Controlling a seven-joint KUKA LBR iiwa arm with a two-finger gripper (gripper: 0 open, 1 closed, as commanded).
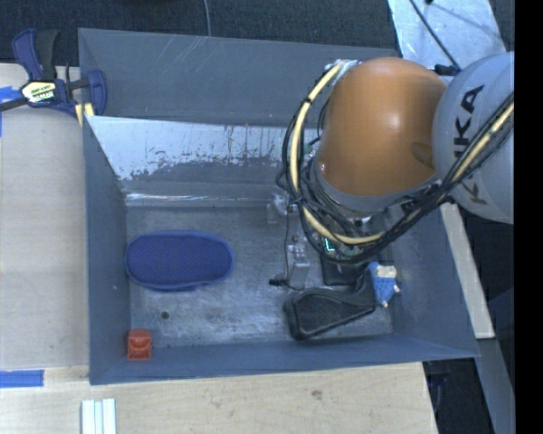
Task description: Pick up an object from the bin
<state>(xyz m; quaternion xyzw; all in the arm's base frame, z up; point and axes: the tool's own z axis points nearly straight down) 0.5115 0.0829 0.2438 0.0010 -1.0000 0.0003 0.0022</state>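
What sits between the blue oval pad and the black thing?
Nothing; bare bin floor separates the blue oval pad and black thing, per camera view.

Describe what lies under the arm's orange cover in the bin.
Below the orange cover, a black wedge-shaped object and a small blue-and-white piece show; whatever lies directly beneath is hidden.

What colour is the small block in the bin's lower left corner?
Red: the small red block, camera view.

Grey KUKA-marked arm (pixel 478 143) bears orange dome (pixel 385 125), looped yellow cables (pixel 300 138).
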